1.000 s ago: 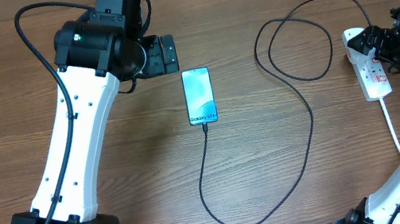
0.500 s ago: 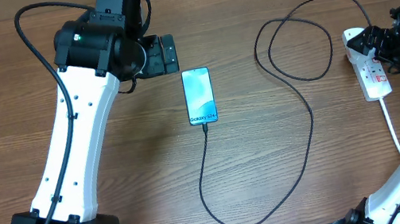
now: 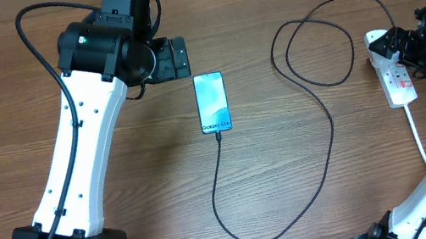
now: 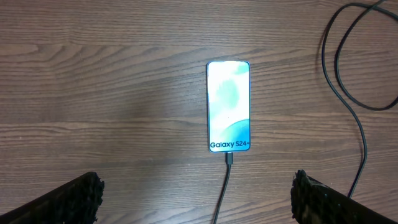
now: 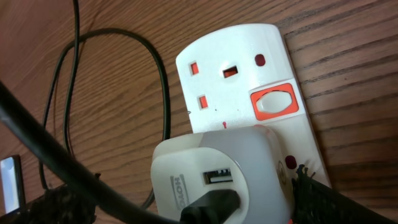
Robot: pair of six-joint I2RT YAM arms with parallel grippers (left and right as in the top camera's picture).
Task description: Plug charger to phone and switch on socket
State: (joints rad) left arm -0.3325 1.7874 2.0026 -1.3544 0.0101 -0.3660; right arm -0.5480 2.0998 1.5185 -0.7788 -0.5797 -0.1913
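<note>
The phone (image 3: 212,102) lies flat mid-table with its screen lit; it also shows in the left wrist view (image 4: 229,106). The charger (image 3: 321,154), a thin black cable, has its connector tip (image 4: 230,159) in the phone's near end. It loops across the table to a white adapter (image 5: 217,174) plugged into the socket (image 3: 395,73), a white power strip. The strip's red-framed switch (image 5: 273,104) shows beside the adapter. My left gripper (image 3: 178,58) is open and empty, above the table just left of the phone (image 4: 196,190). My right gripper (image 3: 398,49) is open, its fingers either side of the adapter (image 5: 196,198).
The strip's white cord (image 3: 417,134) runs toward the table's front right, beside the right arm's base. The left arm (image 3: 82,157) spans the left side of the wooden table (image 3: 147,190). The charger cable makes a double loop (image 3: 312,44) between phone and strip.
</note>
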